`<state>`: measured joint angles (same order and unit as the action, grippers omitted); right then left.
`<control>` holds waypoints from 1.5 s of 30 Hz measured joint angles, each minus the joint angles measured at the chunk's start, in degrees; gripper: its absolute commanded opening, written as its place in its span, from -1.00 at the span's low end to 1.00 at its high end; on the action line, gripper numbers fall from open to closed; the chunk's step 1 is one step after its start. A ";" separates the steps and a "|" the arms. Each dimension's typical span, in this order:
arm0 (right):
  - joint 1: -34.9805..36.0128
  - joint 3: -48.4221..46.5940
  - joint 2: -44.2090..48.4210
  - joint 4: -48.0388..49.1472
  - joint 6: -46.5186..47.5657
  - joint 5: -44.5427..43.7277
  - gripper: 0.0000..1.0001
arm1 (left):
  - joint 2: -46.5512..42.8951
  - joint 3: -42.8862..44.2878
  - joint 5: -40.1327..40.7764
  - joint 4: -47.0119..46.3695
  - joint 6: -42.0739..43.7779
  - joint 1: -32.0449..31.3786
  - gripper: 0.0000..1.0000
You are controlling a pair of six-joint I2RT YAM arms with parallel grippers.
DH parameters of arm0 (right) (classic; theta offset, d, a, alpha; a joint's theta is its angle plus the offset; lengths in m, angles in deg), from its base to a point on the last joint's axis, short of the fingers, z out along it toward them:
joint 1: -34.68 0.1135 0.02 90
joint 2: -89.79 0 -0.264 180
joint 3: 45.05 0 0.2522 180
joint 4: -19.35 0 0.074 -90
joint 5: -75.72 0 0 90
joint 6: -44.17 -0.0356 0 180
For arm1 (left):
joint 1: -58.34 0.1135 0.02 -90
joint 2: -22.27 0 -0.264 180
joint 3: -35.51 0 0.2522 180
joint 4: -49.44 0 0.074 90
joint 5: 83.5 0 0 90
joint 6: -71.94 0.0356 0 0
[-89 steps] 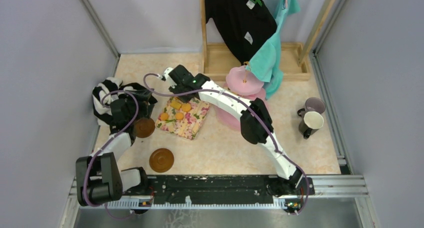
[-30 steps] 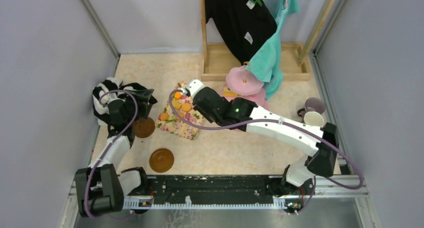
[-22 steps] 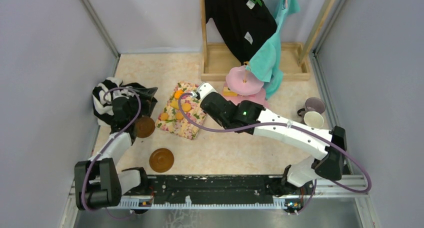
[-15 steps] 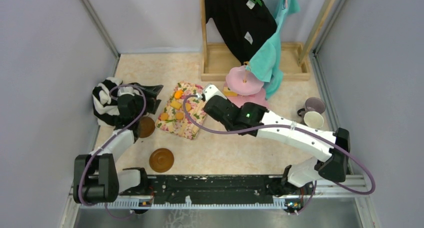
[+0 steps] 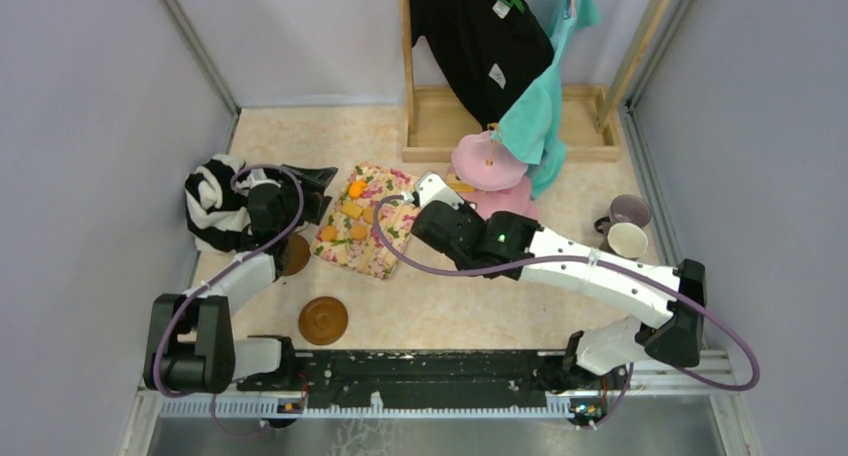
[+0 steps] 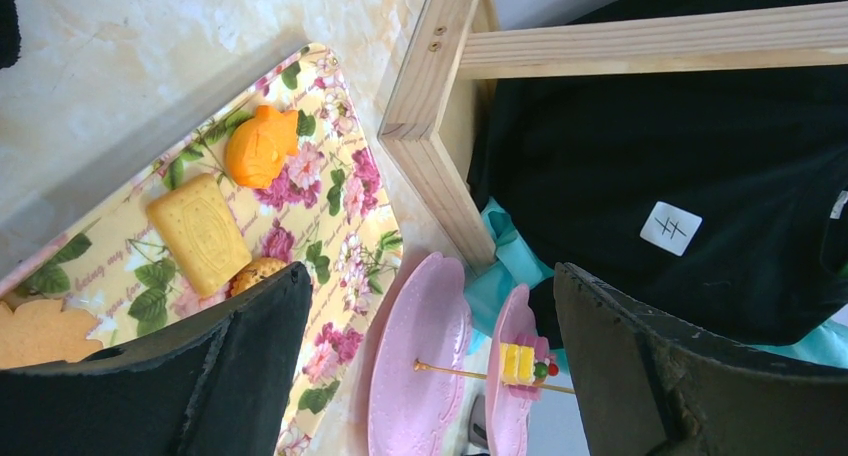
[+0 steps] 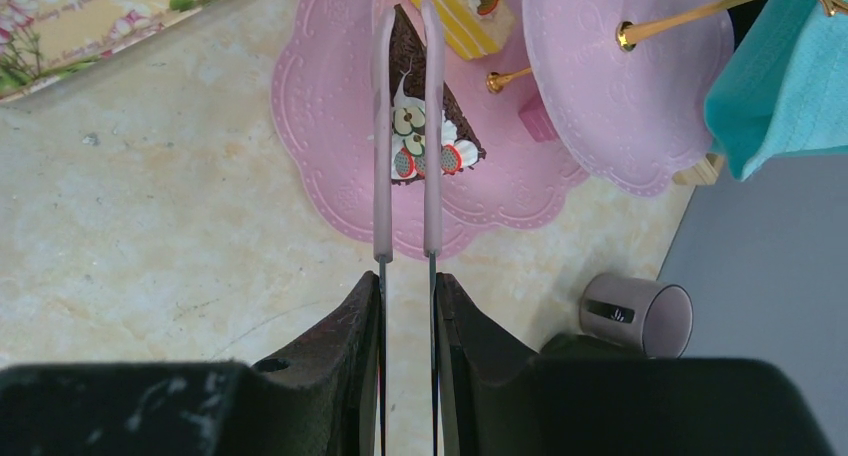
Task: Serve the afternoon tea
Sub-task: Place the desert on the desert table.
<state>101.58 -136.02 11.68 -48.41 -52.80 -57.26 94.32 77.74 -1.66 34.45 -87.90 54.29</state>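
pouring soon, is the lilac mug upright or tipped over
Upright: the lilac mug shows its round mouth facing up in the top view.

Pastries (image 5: 350,210): lay on cloth (image 5: 362,258), left of cake stand (image 5: 488,163).
Mugs (image 5: 627,239): stood right of stand.
Saucers (image 5: 323,319): lay front left.

One pink three-tier plastic cake stand (image 5: 488,164), upper centre of the top view, bears one toy chocolate cake wedge (image 7: 452,154) and one yellow toy cake slice (image 7: 455,18). At right, one lilac mug (image 5: 630,210) and one cream mug (image 5: 627,240). Two round brown saucers (image 5: 323,319), lower left. At least four small orange and yellow pastries (image 5: 328,233) on one floral-print cloth (image 5: 385,251). One pair of pale pink tongs (image 7: 383,126).
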 measured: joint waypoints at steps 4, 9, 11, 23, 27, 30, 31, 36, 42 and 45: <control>0.04 0.15 0.11 -0.63 -0.33 -1.64 -1.00 | 0.35 0.02 0.33 -0.07 0.02 -0.48 0.90; 0.09 1.29 0.13 -1.68 -0.39 -3.06 -1.00 | 0.48 0.02 0.66 -0.48 0.00 -0.70 0.90; 0.09 1.49 0.13 -2.12 -0.39 -3.52 -1.00 | 0.55 0.13 0.66 -0.61 0.02 -0.72 0.90; 0.09 2.56 0.11 -2.64 -0.13 -5.92 -1.00 | 1.49 0.72 0.66 -1.38 -0.26 -1.07 0.90; 0.09 2.60 0.09 -2.62 -0.13 -6.49 -1.00 | 1.57 0.72 0.66 -1.90 -0.46 -1.11 0.89; 0.09 2.60 -0.04 -2.49 -0.09 -6.93 -1.00 | 1.57 0.72 0.66 -2.27 -0.48 -1.11 0.90; 0.09 2.60 -0.09 -2.40 -0.07 -6.95 -1.00 | 1.57 0.72 0.66 -2.36 -0.48 -1.11 0.90; 0.07 2.95 -0.52 -1.27 0.52 -7.34 -1.00 | 1.68 0.72 0.66 -2.86 -0.66 -1.11 0.90; -0.57 4.31 -1.29 0.00 1.44 -7.37 -1.00 | 2.05 0.70 0.63 -3.48 -0.90 -1.11 0.90; -0.98 4.50 -1.38 0.76 1.90 -7.43 -1.00 | 2.29 0.66 0.63 -3.67 -1.01 -1.11 0.90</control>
<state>100.59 -131.52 10.30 -47.65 -50.89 -64.69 96.62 78.40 -1.03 30.78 -88.91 53.17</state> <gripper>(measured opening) 0.224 0.949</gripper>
